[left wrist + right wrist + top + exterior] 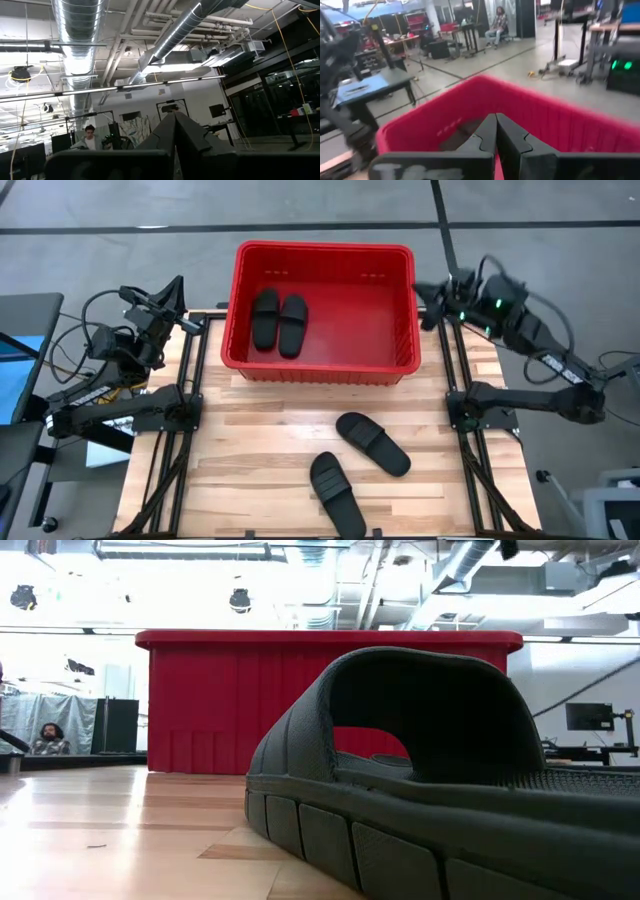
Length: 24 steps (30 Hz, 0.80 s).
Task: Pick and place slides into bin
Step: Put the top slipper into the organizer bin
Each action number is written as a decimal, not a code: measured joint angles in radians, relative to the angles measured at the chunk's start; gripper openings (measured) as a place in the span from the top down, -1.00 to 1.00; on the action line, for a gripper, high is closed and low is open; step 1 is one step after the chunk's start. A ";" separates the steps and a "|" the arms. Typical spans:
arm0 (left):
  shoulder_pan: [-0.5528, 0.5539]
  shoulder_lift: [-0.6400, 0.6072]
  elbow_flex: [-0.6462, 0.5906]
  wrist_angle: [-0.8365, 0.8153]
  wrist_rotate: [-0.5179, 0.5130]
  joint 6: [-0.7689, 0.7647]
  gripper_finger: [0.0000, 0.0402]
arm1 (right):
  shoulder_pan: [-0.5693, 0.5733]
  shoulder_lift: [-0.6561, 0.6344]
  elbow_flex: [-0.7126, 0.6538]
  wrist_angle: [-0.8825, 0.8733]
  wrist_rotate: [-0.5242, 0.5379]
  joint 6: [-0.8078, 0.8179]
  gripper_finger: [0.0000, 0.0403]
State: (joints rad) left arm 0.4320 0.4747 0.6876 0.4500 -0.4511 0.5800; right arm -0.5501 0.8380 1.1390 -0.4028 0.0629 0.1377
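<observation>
The red bin (322,252) stands at the table's far middle. Two black slides (278,320) lie side by side on its floor, at its left end. Two more slides rest sole-down on the wooden table near the front: one (373,443) lies slantwise, the other (336,491) is close to the near edge and fills the low view (450,790). My left gripper (178,283) is shut and raised off the bin's left side, pointing up into the room (175,125). My right gripper (420,288) is shut beside the bin's right rim, pointing across the bin (496,122). Neither holds anything.
Black frame rails (190,410) run along the left and right sides (462,410) of the wooden top (260,450). Bare wood lies between the bin and the two loose slides. People sit in the room beyond the table (498,20).
</observation>
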 joint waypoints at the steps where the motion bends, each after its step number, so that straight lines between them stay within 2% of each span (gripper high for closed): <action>1: 0.000 0.000 0.000 0.000 0.000 0.000 1.00 | 0.028 -0.031 -0.046 0.002 0.029 0.019 1.00; 7: 0.000 0.000 0.000 0.000 0.000 0.000 1.00 | 0.209 -0.206 -0.272 -0.019 0.179 0.130 1.00; 13: 0.000 0.000 0.000 -0.014 0.035 0.000 1.00 | 0.392 -0.335 -0.361 -0.032 0.171 0.207 1.00; 15: 0.000 0.000 0.000 -0.014 0.058 -0.018 1.00 | 0.449 -0.362 -0.369 -0.040 0.131 0.212 1.00; 19: 0.000 0.000 0.000 -0.008 0.103 -0.081 1.00 | 0.536 -0.404 -0.372 -0.041 -0.019 0.211 1.00; 24: 0.000 0.000 0.000 -0.007 0.105 -0.154 1.00 | 0.610 -0.424 -0.372 -0.117 -0.186 0.242 1.00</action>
State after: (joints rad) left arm 0.4324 0.4747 0.6872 0.4431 -0.3458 0.4259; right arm 0.0603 0.4141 0.7670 -0.5202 -0.1229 0.3793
